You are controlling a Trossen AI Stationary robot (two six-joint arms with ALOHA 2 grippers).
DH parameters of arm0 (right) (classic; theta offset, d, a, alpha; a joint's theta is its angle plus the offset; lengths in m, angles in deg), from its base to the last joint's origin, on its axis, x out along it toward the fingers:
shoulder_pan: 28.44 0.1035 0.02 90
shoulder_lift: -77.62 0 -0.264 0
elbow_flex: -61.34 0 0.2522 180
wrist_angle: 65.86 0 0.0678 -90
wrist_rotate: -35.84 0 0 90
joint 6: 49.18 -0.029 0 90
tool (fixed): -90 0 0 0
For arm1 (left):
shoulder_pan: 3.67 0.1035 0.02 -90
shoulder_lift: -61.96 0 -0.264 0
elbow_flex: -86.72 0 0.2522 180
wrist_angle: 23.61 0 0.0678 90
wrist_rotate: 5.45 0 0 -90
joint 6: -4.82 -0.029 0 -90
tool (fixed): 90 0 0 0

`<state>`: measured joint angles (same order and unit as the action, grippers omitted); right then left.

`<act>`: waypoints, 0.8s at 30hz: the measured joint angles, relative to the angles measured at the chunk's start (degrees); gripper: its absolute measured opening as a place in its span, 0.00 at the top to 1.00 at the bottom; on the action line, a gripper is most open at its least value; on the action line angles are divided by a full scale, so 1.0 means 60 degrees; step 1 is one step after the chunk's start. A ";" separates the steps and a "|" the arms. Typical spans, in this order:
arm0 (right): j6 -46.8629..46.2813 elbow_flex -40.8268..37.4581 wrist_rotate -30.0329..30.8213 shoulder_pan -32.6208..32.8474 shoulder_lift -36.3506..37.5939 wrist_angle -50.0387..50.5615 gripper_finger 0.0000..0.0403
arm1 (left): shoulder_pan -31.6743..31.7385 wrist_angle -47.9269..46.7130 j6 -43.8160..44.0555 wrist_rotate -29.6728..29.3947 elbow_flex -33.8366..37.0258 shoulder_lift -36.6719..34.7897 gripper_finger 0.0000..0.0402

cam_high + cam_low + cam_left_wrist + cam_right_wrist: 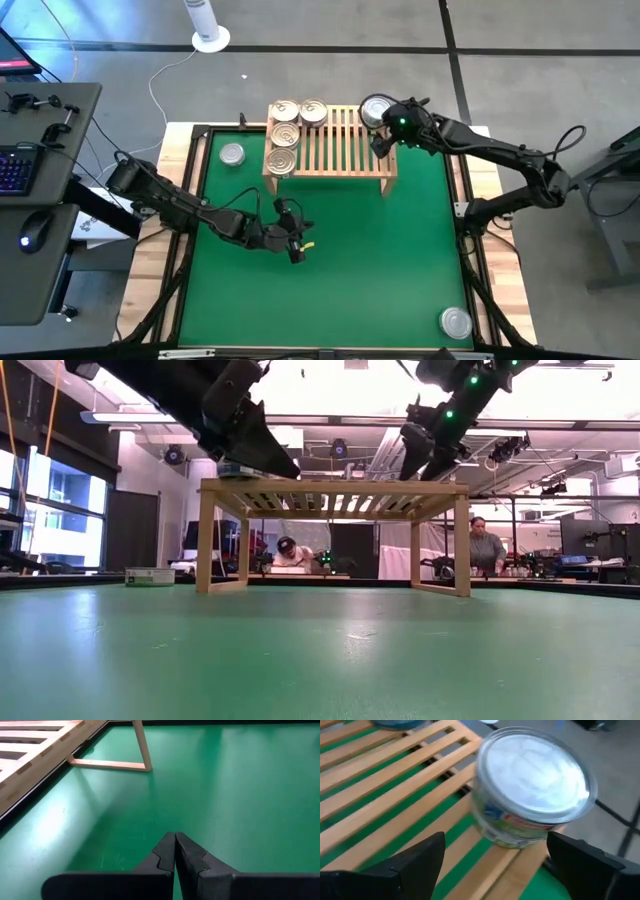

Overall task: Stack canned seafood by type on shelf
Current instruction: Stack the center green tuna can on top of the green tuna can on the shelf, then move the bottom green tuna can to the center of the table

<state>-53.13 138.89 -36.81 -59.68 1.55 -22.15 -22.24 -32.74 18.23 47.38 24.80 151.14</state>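
Tabletop: green mat (330,250) in a wooden frame, grey floor all round.
Shelf: light-wood slatted shelf (345,150) at upper centre of the high view.
On shelf: four gold-topped tins (284,135) at its left end; one silver-topped tin (532,795) at its right end, seemingly close to the edge.
Off shelf: silver tin (232,154) just left of the shelf; another silver tin (456,321) at lower right.
Right tool (492,855): fingers spread wide either side of the right-end tin, apparently gripping; tin straight ahead, upright.
Left tool (175,855): closed, empty, over bare mat at lower centre.
Nearer arm: right.
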 joint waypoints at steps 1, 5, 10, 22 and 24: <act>0.0017 0.0000 0.0185 0.0003 0.0014 -0.0010 0.14 | 0.0000 0.0008 0.0000 0.0000 0.0000 0.0000 1.00; 0.0160 0.0000 0.0894 0.0330 0.0355 0.0238 0.14 | -0.0008 0.0004 0.0007 0.0002 0.0000 0.0000 1.00; -0.0481 0.0000 0.1668 0.1514 0.1199 0.0860 0.14 | -0.0096 0.0001 0.0004 -0.0108 0.0000 0.0000 1.00; -0.6543 0.0000 0.2612 0.8086 0.1002 0.3850 0.14 | -0.0174 -0.0006 -0.0170 -0.0385 0.0000 0.0000 1.00; -0.8229 0.0000 0.2173 0.9192 0.0712 0.4142 0.14 | -0.0251 -0.0004 -0.0171 -0.0372 0.0000 0.0000 1.00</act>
<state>-102.50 138.89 -23.78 -4.53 5.82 2.70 -23.74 -32.76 17.20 45.15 24.80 151.14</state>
